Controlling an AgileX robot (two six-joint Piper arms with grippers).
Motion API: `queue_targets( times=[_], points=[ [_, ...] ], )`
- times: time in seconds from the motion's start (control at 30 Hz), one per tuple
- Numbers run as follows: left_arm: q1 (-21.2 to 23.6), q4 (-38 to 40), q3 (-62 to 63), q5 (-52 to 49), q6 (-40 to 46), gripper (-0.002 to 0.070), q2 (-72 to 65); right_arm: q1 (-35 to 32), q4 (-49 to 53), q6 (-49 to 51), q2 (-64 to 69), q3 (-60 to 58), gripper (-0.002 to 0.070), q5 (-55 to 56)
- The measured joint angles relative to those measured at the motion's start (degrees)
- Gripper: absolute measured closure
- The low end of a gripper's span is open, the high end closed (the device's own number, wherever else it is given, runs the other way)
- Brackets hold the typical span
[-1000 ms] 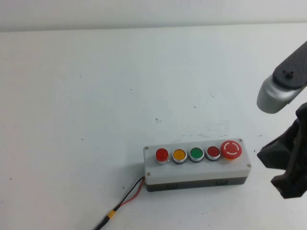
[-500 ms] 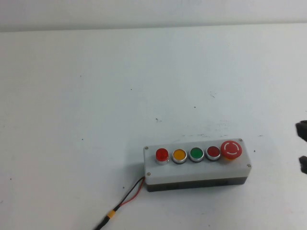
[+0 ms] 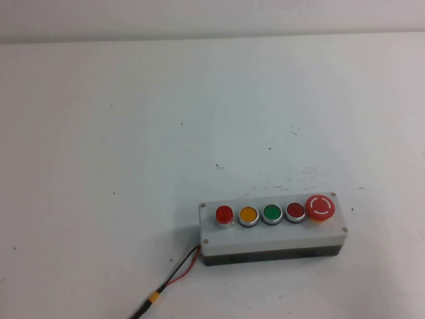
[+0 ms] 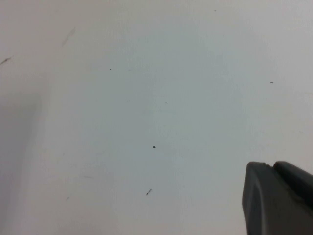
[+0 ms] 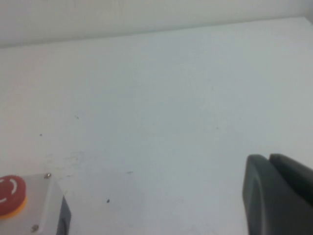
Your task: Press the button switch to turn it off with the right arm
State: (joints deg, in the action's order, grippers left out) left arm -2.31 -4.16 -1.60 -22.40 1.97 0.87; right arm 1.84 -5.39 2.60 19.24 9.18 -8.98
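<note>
The button switch [image 3: 224,214] is the small bright-red round button with a silver ring. It is the leftmost button on the white five-button box [image 3: 272,238], near the table's front. Nothing touches it. Neither arm shows in the high view. In the right wrist view my right gripper [image 5: 268,157] has its two black fingers pressed together, empty. It is off to the right of the box, whose corner [image 5: 44,205] and large red mushroom stop button [image 5: 9,193] show there. My left gripper [image 4: 271,166] is shut and empty over bare table.
To the right of the button switch sit a yellow [image 3: 248,214], a green [image 3: 271,213] and a darker red button [image 3: 295,211], then the mushroom stop button [image 3: 321,207]. A red and black cable [image 3: 176,279] runs from the box's left end to the front edge.
The right arm, which stood at the right edge beside the box, has drawn back to the right and is now out of the high view. The box has not moved.
</note>
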Motion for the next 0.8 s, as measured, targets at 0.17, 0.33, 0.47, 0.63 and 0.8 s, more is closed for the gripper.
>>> queue_targets(
  times=[0.17,0.33,0.47,0.63,0.8],
  points=[
    [0.0,0.0,0.0,0.0,0.0,0.0677,0.0,-0.5,-0.4,0.0,-7.1,-5.5,0.0692,5.1],
    [0.0,0.0,0.0,0.0,0.0,0.0677,0.0,-0.5,-0.1,0.0,-11.6,-10.4,0.0692,9.0],
    [0.0,0.0,0.0,0.0,0.0,0.0677,0.0,-0.5,1.7,0.0,-14.6,-10.6,0.0692,7.3],
    [0.0,0.0,0.0,0.0,0.0,0.0677,0.0,-0.1,4.1,0.0,-19.3,-10.6,0.0692,1.7],
    [0.0,0.0,0.0,0.0,0.0,0.0677,0.0,1.0,3.9,0.0,-19.7,-10.6,0.0692,-5.7]
  ],
)
